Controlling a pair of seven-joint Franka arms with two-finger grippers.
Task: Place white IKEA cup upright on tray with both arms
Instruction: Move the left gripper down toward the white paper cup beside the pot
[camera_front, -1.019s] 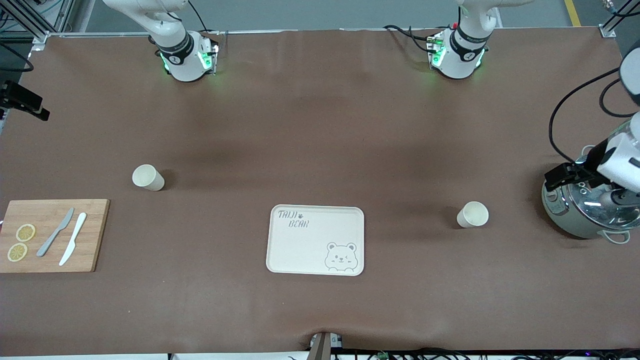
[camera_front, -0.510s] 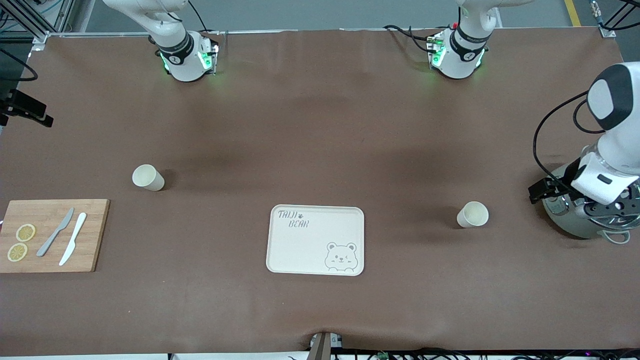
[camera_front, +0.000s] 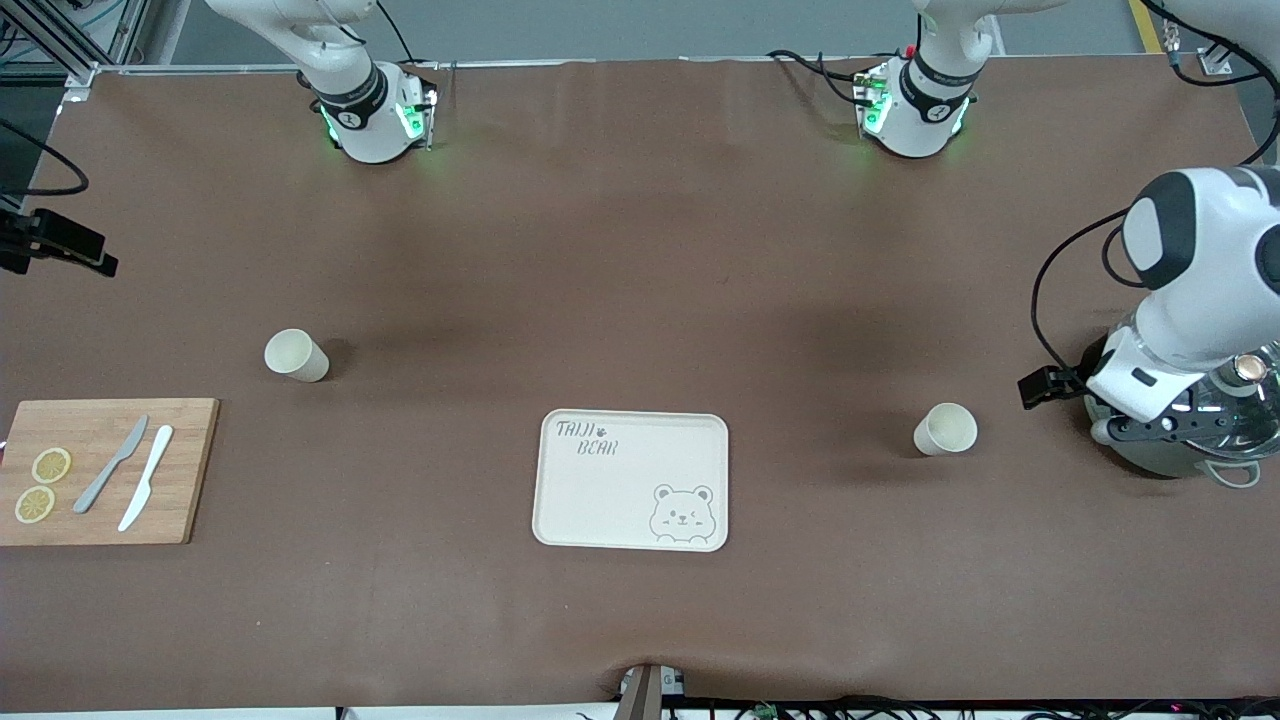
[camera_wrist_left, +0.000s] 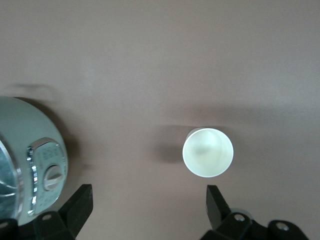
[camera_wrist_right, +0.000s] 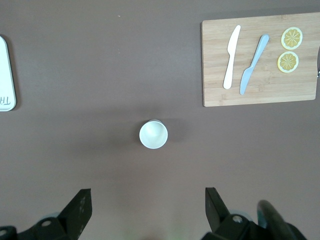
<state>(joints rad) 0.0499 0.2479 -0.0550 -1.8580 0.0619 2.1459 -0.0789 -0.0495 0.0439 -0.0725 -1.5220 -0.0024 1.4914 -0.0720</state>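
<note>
Two white cups stand upright on the brown table. One cup (camera_front: 296, 355) is toward the right arm's end and shows in the right wrist view (camera_wrist_right: 153, 134). The other cup (camera_front: 945, 429) is toward the left arm's end and shows in the left wrist view (camera_wrist_left: 207, 152). The cream bear tray (camera_front: 631, 480) lies between them, nearer the front camera, with nothing on it. My left gripper (camera_front: 1045, 386) (camera_wrist_left: 148, 202) is open, in the air between that cup and the cooker. My right gripper (camera_wrist_right: 147, 202) is open high above its cup; only a dark part (camera_front: 62, 243) shows at the front view's edge.
A grey rice cooker (camera_front: 1180, 455) stands at the left arm's end of the table, under the left arm, and shows in the left wrist view (camera_wrist_left: 27, 165). A wooden cutting board (camera_front: 100, 470) with two knives and two lemon slices lies at the right arm's end.
The left arm has swung from over the rice cooker toward the cup beside it. The right arm's dark gripper part has shifted slightly. Cups and tray have not moved.
</note>
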